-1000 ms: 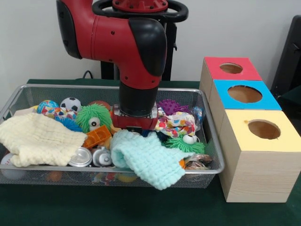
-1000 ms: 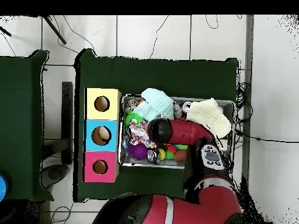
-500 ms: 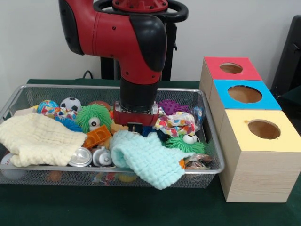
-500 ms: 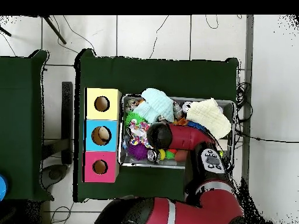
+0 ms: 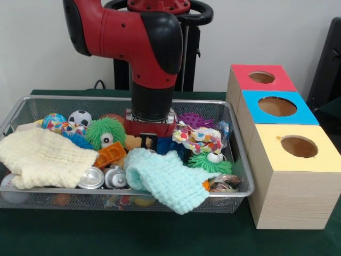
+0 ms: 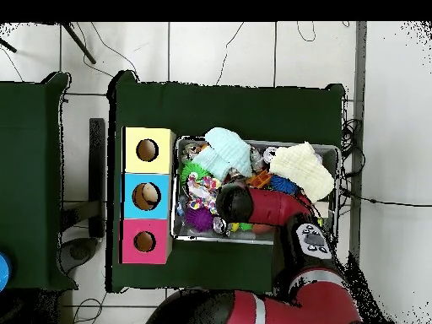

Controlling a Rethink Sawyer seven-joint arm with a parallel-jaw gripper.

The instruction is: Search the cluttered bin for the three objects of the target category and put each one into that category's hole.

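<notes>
The gripper [image 5: 148, 141] hangs over the wire bin [image 5: 241, 160], its fingers too hidden to tell their state. Only the front view shows them; overhead, the arm [image 6: 261, 205] covers them. It has risen since earlier. The boxes [image 5: 277, 106] stand beside the bin.

Looking straight down, we see the wire bin [image 6: 331, 152] on the dark green tabletop [image 6: 253, 105], with a row of three boxes touching its left side: yellow box [image 6: 148, 150] farthest, blue box [image 6: 147, 196] in the middle, pink box [image 6: 145, 242] nearest, each with a round hole. A pale mint cloth [image 6: 224, 150] drapes the bin's far left corner and a cream cloth [image 6: 305, 167] lies at its far right. The red arm [image 6: 270, 205] reaches across the bin's near half from the right, hiding the jaws. A purple spiky ball [image 6: 201, 218] sits near the bin's left wall.
</notes>
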